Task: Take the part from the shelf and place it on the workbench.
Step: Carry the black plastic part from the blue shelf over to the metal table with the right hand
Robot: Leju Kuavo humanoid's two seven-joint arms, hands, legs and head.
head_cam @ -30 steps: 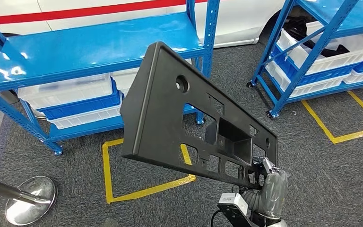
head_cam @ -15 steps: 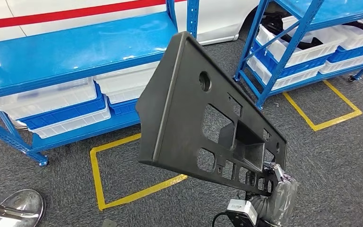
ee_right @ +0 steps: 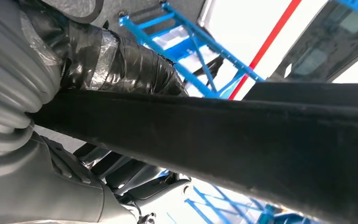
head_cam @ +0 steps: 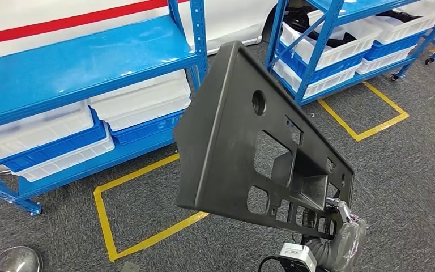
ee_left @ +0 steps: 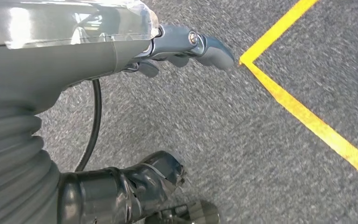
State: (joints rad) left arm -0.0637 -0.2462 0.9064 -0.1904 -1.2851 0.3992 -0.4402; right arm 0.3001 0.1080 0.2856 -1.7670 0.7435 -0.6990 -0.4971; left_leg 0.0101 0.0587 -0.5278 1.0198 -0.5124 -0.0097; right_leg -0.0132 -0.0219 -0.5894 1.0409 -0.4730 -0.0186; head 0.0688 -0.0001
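One part: the black plastic panel is being carried tilted, in the air in front of the blue shelf
Right hand: fingers are clasping the panel's lower corner, thumb and fingers on opposite faces of its edge
Left hand: hanging over grey carpet beside a yellow floor line, fingers apart, holding nothing
White bins: sitting on the shelf's lower level

Grey carpet lies open ahead — two blue shelves apparently flank it.

Head view looks down from high; both wrist views sit close behind the hands.
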